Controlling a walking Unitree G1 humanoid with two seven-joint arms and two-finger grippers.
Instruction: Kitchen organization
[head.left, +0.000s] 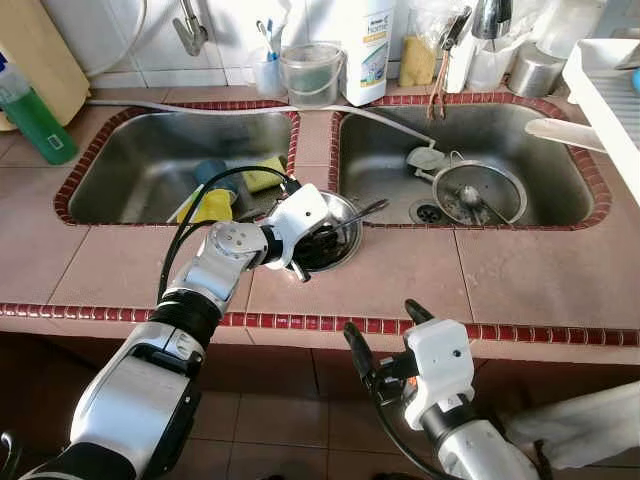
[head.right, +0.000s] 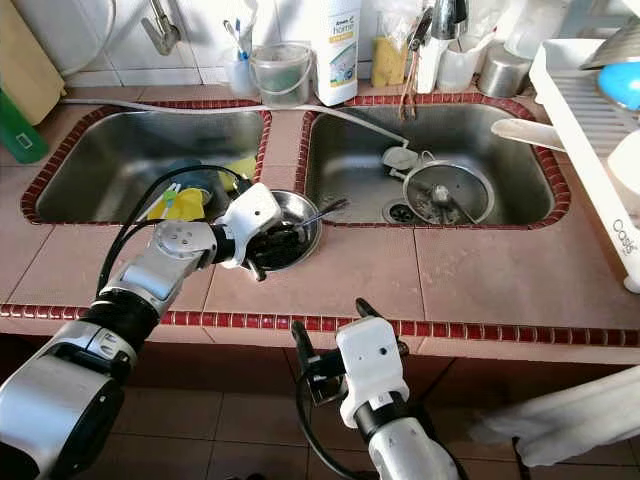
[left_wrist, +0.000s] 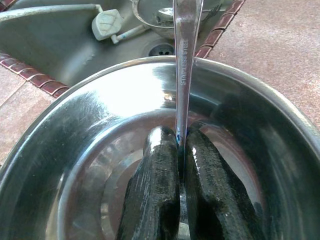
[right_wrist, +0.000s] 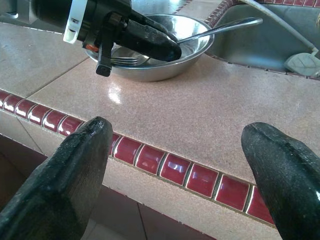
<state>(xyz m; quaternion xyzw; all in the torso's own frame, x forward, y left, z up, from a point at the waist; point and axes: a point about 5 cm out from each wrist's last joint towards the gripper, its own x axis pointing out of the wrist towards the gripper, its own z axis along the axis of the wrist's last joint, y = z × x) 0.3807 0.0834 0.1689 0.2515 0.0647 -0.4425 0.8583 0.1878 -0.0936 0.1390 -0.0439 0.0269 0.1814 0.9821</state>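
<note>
Mid-pickup at the steel bowl (head.left: 340, 238) on the counter between the sinks: left gripper (left_wrist: 181, 150) inside it, clamped on the spoon (left_wrist: 186, 60); right gripper (right_wrist: 175, 165) spread, idle below; next, lifting clear of the rim.

A pinkish tiled countertop (head.left: 400, 275) edged with red tiles carries a steel bowl (head.left: 340, 235), sitting just in front of the divider between the two sinks (head.left: 150, 165). Behind that divider stands a white bottle (head.left: 365, 50).
</note>
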